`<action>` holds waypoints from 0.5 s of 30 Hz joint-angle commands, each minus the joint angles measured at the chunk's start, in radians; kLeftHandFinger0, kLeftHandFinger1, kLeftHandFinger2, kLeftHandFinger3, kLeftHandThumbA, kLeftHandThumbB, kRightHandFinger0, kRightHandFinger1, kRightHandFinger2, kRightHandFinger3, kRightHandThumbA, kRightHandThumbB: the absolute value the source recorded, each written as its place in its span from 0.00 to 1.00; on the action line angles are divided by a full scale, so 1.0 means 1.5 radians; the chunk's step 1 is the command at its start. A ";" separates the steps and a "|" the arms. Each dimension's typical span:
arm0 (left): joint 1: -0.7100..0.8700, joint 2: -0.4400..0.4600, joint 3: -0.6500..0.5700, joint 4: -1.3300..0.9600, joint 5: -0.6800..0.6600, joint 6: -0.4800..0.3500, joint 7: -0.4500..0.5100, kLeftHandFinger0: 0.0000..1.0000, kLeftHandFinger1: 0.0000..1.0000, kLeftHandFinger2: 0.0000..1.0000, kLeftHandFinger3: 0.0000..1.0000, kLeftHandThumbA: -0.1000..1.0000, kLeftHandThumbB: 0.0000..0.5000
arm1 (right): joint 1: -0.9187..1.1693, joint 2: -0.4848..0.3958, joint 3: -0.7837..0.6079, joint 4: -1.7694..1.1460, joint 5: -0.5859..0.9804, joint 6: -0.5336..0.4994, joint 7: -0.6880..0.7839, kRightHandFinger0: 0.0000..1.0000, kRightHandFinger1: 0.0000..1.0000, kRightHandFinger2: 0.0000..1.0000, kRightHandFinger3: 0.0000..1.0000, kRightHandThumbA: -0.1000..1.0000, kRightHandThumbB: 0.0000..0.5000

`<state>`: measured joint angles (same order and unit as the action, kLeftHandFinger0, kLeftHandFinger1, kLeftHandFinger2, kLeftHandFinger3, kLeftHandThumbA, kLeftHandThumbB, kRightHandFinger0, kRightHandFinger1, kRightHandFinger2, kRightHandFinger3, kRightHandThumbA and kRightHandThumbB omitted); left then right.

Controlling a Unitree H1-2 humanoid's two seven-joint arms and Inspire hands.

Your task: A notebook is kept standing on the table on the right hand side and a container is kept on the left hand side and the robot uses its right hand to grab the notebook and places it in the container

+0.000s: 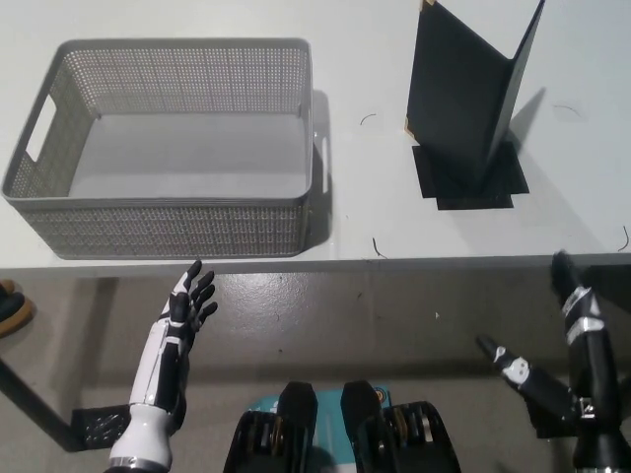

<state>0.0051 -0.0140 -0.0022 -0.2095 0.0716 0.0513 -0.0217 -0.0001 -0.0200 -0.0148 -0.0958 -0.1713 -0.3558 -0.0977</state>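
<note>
Head view: I saw the notebook [471, 94] standing upright on the white tabletop [365, 59], far right side, covers spread in a V w/ the spine toward me. It was black and sat on a black tape patch [471, 187] stuck to the tabletop. The container [168, 148], a grey mesh basket w/ cut-out handles, sat on the left side, well apart from the notebook, near the front edge; I saw nothing inside it.

My right hand [552, 345] was low at the bottom right, below the tabletop's front edge, fingers spread apart and holding nothing, well short of the notebook. My left hand [187, 305] was at the lower left, also below the edge and just in front of the container, fingers extended and apart, nothing in it. Grey floor [345, 315] showed under both hands.
</note>
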 commanded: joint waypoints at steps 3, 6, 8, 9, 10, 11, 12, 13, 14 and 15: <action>0.008 -0.002 -0.005 -0.022 0.011 -0.016 0.009 1.00 1.00 1.00 1.00 1.00 1.00 | -0.076 0.026 -0.019 -0.072 -0.099 0.015 -0.046 1.00 1.00 1.00 1.00 1.00 1.00; 0.010 0.000 -0.006 -0.024 0.014 -0.015 0.008 1.00 1.00 1.00 1.00 1.00 1.00 | -0.120 0.033 -0.026 -0.070 -0.087 0.049 -0.045 1.00 1.00 1.00 1.00 1.00 1.00; 0.016 -0.001 -0.005 -0.025 0.011 -0.016 0.008 1.00 1.00 1.00 1.00 1.00 1.00 | -0.147 0.039 -0.030 -0.064 -0.089 0.066 -0.047 1.00 1.00 1.00 1.00 1.00 1.00; 0.017 -0.001 -0.005 -0.025 0.014 -0.018 0.009 1.00 1.00 1.00 1.00 1.00 1.00 | -0.163 0.040 -0.032 -0.057 -0.088 0.072 -0.048 1.00 1.00 1.00 1.00 1.00 1.00; 0.018 0.000 -0.005 -0.027 0.014 -0.016 0.008 1.00 1.00 1.00 1.00 1.00 1.00 | -0.177 0.042 -0.035 -0.052 -0.093 0.081 -0.052 1.00 1.00 1.00 1.00 1.00 1.00; 0.018 0.000 -0.005 -0.028 0.015 -0.016 0.008 1.00 1.00 1.00 1.00 1.00 1.00 | -0.188 0.042 -0.037 -0.047 -0.094 0.089 -0.053 1.00 1.00 1.00 1.00 1.00 1.00; 0.019 -0.001 -0.005 -0.026 0.016 -0.017 0.009 1.00 1.00 1.00 1.00 1.00 1.00 | -0.204 0.038 -0.040 -0.038 -0.092 0.100 -0.052 1.00 1.00 1.00 1.00 1.00 1.00; 0.020 -0.002 -0.005 -0.025 0.011 -0.020 0.008 1.00 1.00 1.00 1.00 1.00 1.00 | -0.220 0.035 -0.044 -0.025 -0.089 0.105 -0.053 1.00 1.00 1.00 1.00 1.00 1.00; 0.022 -0.003 -0.005 -0.025 0.011 -0.022 0.009 1.00 1.00 1.00 1.00 1.00 1.00 | -0.231 0.032 -0.047 -0.015 -0.081 0.110 -0.052 1.00 1.00 1.00 1.00 1.00 0.98; 0.023 -0.003 -0.005 -0.025 0.015 -0.022 0.010 1.00 1.00 1.00 1.00 1.00 1.00 | -0.241 0.029 -0.050 -0.004 -0.071 0.114 -0.049 1.00 1.00 1.00 1.00 1.00 0.98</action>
<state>0.0372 -0.0136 -0.0033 -0.2136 0.0833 0.0492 -0.0218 -0.2961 0.0322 -0.0687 -0.1202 -0.2857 -0.2453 -0.1480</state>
